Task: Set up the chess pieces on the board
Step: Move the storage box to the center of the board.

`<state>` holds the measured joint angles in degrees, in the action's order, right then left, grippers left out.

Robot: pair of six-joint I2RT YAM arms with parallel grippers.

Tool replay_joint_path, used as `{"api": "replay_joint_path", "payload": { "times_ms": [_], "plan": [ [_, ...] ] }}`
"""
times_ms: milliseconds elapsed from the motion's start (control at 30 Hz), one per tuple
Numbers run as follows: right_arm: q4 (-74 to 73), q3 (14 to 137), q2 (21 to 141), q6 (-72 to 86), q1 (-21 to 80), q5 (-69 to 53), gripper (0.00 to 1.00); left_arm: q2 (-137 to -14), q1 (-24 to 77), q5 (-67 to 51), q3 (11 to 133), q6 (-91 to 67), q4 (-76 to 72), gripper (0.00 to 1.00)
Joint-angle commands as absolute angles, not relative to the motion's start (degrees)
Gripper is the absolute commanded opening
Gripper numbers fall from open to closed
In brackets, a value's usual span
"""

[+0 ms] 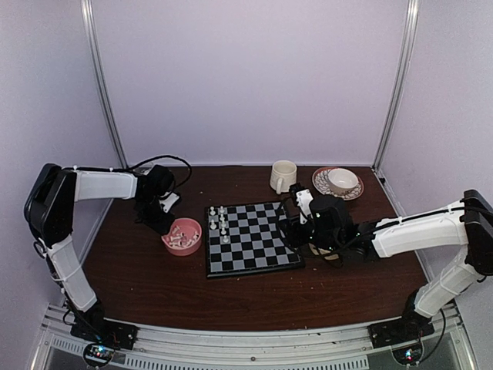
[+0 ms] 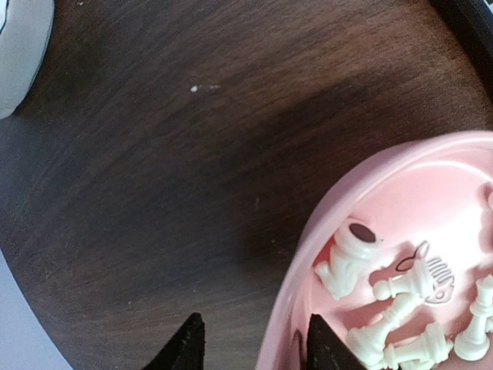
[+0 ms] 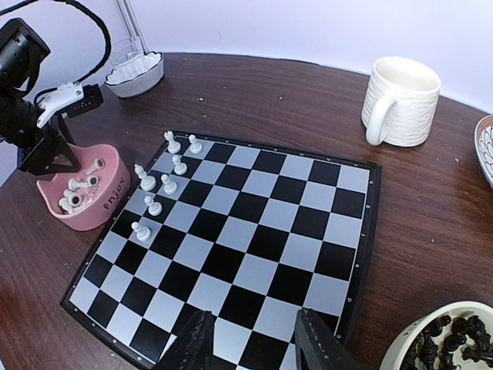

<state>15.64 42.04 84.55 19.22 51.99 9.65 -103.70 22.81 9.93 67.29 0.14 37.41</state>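
The chessboard (image 1: pixel 253 237) lies mid-table, with several white pieces (image 1: pixel 222 223) standing near its left edge; they also show in the right wrist view (image 3: pixel 163 185) on the board (image 3: pixel 254 254). A pink bowl (image 1: pixel 182 236) left of the board holds more white pieces (image 2: pixel 385 297). My left gripper (image 2: pixel 250 343) is open and empty, its jaws astride the pink bowl's rim (image 2: pixel 308 254). My right gripper (image 3: pixel 250 343) is open and empty above the board's right edge. A pale bowl (image 3: pixel 451 339) of black pieces lies beside it.
A white mug (image 1: pixel 283 176) and a white bowl on a patterned plate stand behind the board. A small white dish (image 3: pixel 137 71) sits at the far left by the left arm. The table's left edge runs close to the pink bowl.
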Motion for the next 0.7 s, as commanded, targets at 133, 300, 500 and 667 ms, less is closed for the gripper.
{"api": "replay_joint_path", "payload": {
  "times_ms": [133,300,500,667],
  "plan": [
    [17.16,41.65,83.95,18.37,51.77,9.43,0.38,-93.60,24.94,19.30,66.22,-15.23,41.55,0.57],
    [17.40,41.83,84.36,18.46,51.81,8.97,0.38,-86.10,29.21,25.50,61.66,-32.04,43.19,0.56],
    [17.46,42.18,84.97,18.50,51.76,8.37,0.38,-84.46,35.26,33.10,57.04,-61.94,48.73,0.48],
    [17.41,42.10,84.78,18.57,51.79,8.29,0.38,-91.72,39.51,33.16,60.23,-74.93,53.91,0.49]
  ]
}}
